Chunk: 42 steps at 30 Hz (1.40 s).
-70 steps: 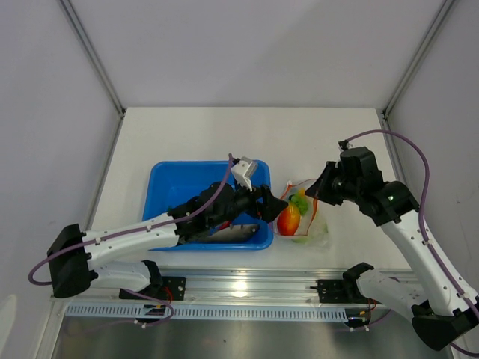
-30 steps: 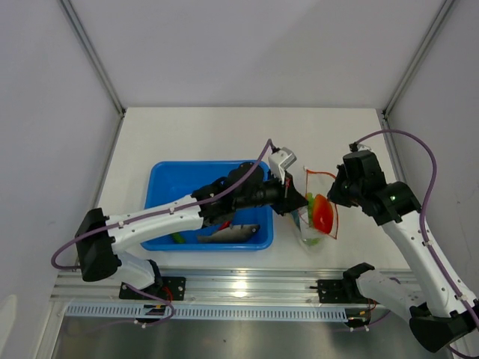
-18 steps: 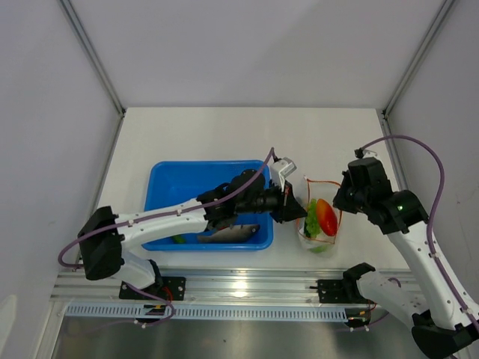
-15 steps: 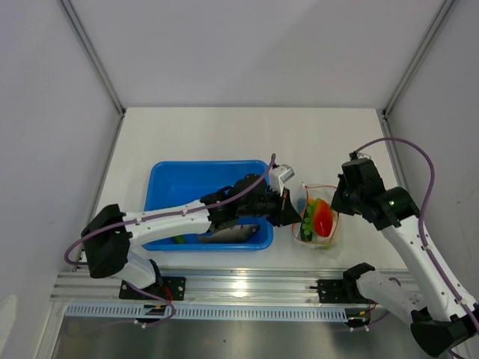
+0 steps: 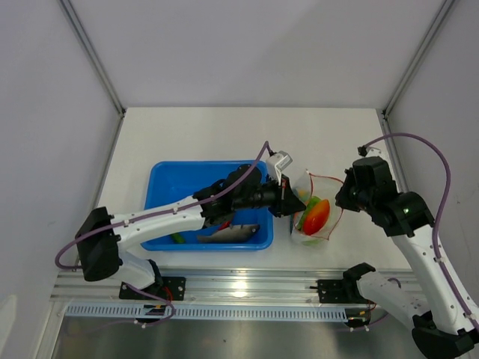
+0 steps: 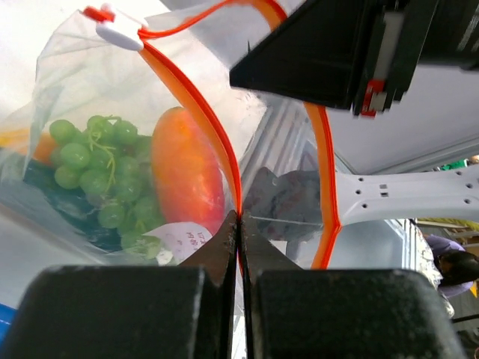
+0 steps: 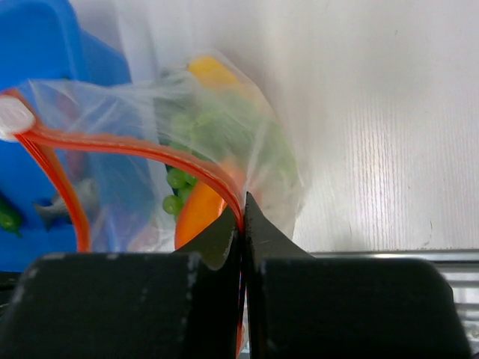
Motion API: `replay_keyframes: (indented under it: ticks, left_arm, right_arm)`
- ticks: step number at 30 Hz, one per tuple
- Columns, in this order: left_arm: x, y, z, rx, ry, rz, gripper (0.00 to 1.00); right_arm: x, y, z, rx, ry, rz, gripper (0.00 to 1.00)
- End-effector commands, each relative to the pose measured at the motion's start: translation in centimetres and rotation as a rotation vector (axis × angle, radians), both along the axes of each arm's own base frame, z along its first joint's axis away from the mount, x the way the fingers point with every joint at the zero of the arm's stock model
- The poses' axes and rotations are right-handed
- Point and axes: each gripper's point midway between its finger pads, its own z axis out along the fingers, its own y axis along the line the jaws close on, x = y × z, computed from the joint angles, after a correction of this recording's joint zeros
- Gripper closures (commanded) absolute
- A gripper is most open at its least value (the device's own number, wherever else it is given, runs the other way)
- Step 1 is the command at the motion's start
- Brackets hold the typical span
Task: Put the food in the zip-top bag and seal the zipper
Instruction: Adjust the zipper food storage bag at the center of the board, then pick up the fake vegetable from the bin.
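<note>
Two arms now share the zip-top bag (image 5: 314,215), which hangs between them just right of the blue tray (image 5: 168,196), a little right of the middle of the overhead view. A couple of seconds ago it hung from the right gripper beside the tray's right edge. Since then both arms have shifted it to the right and drawn apart, and the mouth, narrower half a second back, now stands open as a wide loop.

I read that as a bag held ready for filling, not for sealing. The zipper (image 6: 196,105) is plainly unjoined, its two red-orange sides curving well apart, with the white slider (image 6: 118,36) at the upper left of the left wrist view.

Green grapes (image 6: 96,170), a red-orange toy fruit (image 6: 187,176) and a yellow piece (image 7: 211,72) already sit inside. The grey fish (image 5: 228,233) and a small green piece (image 5: 177,238) lie in the tray, so food is left to move, and neither arm is free to fetch it.

The left gripper (image 6: 239,224) is pinched fully shut on the near side of the strip, with no gap between its fingers. The right gripper (image 7: 242,213) is clamped the same way on the opposite side. Each touches only the bag's rim, not the food.
</note>
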Motion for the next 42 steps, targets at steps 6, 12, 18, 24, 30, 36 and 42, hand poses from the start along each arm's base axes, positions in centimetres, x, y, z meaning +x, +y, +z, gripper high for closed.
replay_keyframes:
  ticks: [6, 12, 18, 24, 30, 36, 42]
  left_arm:
    - [0.9, 0.0, -3.3, 0.056, 0.053, 0.020, 0.99]
    - [0.9, 0.5, 1.4, 0.005, -0.017, 0.020, 0.99]
    - [1.5, 2.3, -0.8, 0.071, -0.034, 0.081, 0.79]
    - [3.5, 6.9, 1.0, 0.088, -0.174, 0.240, 0.19]
    - [8.4, 14.2, 0.1, 0.160, -0.174, 0.490, 0.13]
    - [12.2, 19.8, -5.9, 0.390, -0.035, 0.653, 0.24]
    - [13.3, 20.1, -11.4, 0.544, 0.098, 0.656, 0.25]
  right_arm:
    - [0.5, -0.4, -3.8, -0.054, 0.063, -0.012, 1.00]
    - [0.9, -0.8, 1.3, -0.043, -0.045, -0.013, 1.00]
    - [0.6, -0.6, -0.5, -0.049, 0.007, -0.007, 1.00]
    - [0.5, 0.3, -1.3, -0.015, 0.033, 0.022, 1.00]
    - [0.6, 0.9, -1.2, 0.001, 0.042, 0.039, 1.00]
    - [0.8, 1.4, -0.9, 0.025, 0.036, 0.051, 1.00]
    - [0.7, 1.6, -0.7, 0.033, 0.031, 0.060, 1.00]
